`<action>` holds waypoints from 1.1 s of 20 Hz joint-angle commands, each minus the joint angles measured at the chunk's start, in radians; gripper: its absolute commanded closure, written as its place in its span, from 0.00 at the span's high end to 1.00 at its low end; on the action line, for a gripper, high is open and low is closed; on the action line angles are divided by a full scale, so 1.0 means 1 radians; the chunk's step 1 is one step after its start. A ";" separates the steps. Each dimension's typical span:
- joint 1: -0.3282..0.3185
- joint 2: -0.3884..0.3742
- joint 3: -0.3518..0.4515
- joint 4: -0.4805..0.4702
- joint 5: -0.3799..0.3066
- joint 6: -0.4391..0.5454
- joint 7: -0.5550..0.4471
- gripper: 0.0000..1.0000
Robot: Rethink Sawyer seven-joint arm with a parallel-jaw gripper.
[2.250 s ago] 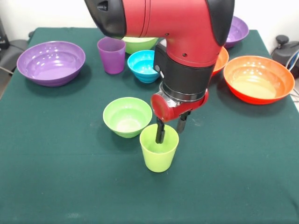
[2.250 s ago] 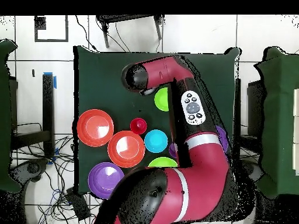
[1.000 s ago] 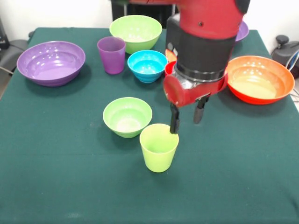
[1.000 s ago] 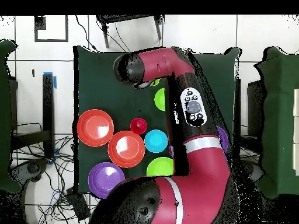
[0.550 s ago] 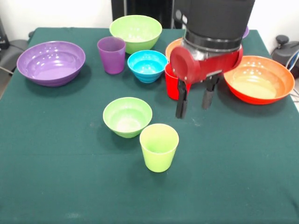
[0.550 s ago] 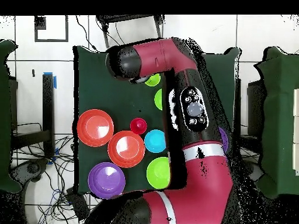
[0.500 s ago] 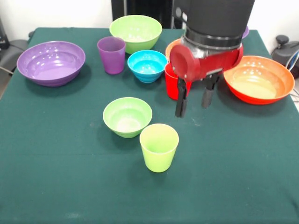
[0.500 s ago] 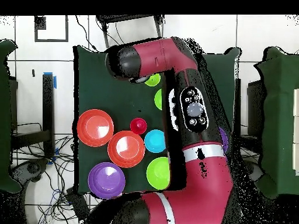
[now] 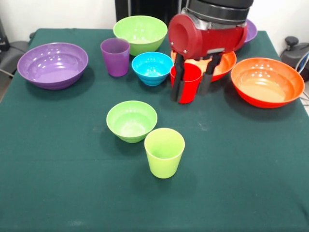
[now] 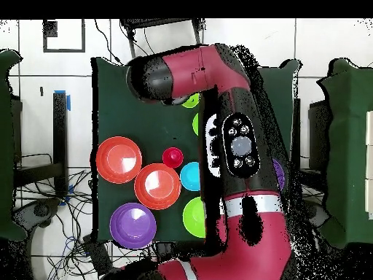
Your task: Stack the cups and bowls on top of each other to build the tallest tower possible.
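My gripper (image 9: pixel 189 94) is open and empty, hanging above the table in front of the red cup (image 9: pixel 191 77), which shows between its fingers. The lime-green cup (image 9: pixel 164 152) stands upright nearest the camera, next to the small lime-green bowl (image 9: pixel 131 121). The small blue bowl (image 9: pixel 152 67) and the purple cup (image 9: pixel 115 57) stand farther back. All stand apart; nothing is stacked. In the overhead view the arm (image 10: pixel 233 146) hides the gripper; the red cup (image 10: pixel 173 157) and blue bowl (image 10: pixel 193 176) show.
A medium lime-green bowl (image 9: pixel 140 34) and a wide purple bowl (image 9: pixel 53 64) stand at the back left. One orange bowl (image 9: pixel 267 81) is at the right, another (image 9: pixel 222 65) is partly behind the gripper. A second purple bowl (image 9: pixel 250 32) peeks out behind the arm.
The gripper has left the lime-green cup's rim, risen, and now hangs at the red cup. It stays open and empty. No cup or bowl moved.
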 commanded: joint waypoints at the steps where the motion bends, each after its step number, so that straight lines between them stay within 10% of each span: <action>1: 0.006 0.029 -0.071 0.152 -0.062 0.050 -0.022 1.00; 22: -0.044 0.119 -0.164 0.283 -0.134 -0.285 0.067 1.00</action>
